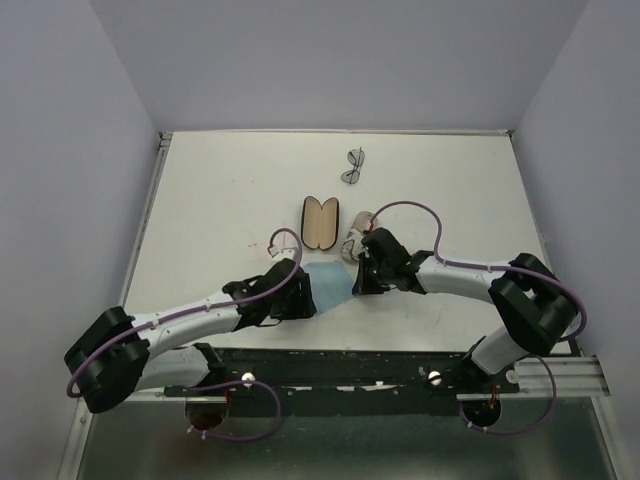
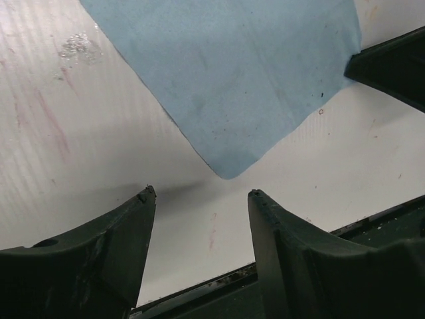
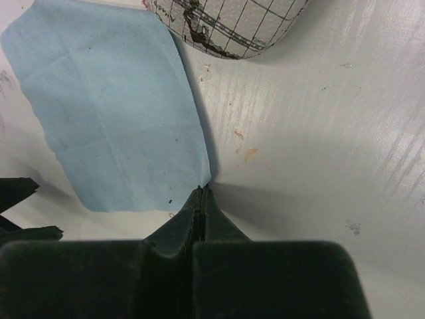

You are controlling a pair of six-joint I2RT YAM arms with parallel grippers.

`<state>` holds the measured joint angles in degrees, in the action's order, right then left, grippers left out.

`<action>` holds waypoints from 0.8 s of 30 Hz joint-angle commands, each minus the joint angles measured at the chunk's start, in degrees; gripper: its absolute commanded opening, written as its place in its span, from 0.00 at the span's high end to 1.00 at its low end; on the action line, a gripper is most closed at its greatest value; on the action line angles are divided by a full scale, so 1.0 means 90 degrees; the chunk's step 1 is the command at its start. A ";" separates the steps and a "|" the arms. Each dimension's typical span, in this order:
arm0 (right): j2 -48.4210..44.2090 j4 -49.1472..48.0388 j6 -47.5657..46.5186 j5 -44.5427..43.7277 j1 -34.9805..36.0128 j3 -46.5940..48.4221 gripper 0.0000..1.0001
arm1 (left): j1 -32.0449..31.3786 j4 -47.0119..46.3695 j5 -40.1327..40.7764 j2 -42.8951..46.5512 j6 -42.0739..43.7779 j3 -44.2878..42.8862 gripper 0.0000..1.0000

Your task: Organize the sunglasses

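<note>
One pair of sunglasses (image 1: 354, 166), thin dark frame with grey lenses, lies at the far middle of the table, away from both arms. A light blue cloth (image 1: 330, 282) (image 2: 232, 73) (image 3: 113, 106) lies flat between the grippers. My right gripper (image 3: 202, 189) (image 1: 357, 283) is shut, its tips pinching the cloth's right edge. My left gripper (image 2: 199, 194) (image 1: 312, 297) stands open just short of the cloth's near corner, nothing between its fingers.
An open black case with tan lining (image 1: 320, 222) lies behind the cloth. A pale pouch with a grid print (image 3: 226, 26) (image 1: 358, 238) sits right of the case, close to my right wrist. The table's near edge rail (image 2: 219, 286) runs just on the near side of my left fingers.
</note>
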<state>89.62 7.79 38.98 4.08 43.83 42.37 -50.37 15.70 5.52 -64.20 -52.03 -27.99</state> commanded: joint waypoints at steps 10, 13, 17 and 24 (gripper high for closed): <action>0.0032 0.0013 0.0093 0.0279 0.0032 -0.0157 0.99 | -0.0585 0.0607 0.0450 -0.1723 -0.0546 -0.1284 0.56; 0.0042 0.0003 0.0093 0.0299 0.0032 -0.0167 0.99 | -0.0712 0.0950 0.0636 -0.1821 -0.0654 -0.1421 0.56; 0.0061 0.0003 0.0083 0.0328 0.0032 -0.0167 0.99 | -0.0849 0.1136 0.0783 -0.1958 -0.0742 -0.1529 0.57; 0.0061 -0.0055 0.0073 0.0406 0.0042 -0.0245 0.99 | -0.0898 0.1312 0.0881 -0.2592 -0.0820 -0.1929 0.63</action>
<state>89.60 6.94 39.48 6.66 43.83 41.67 -58.00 24.99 11.03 -84.20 -58.15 -43.51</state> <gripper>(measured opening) 0.013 0.402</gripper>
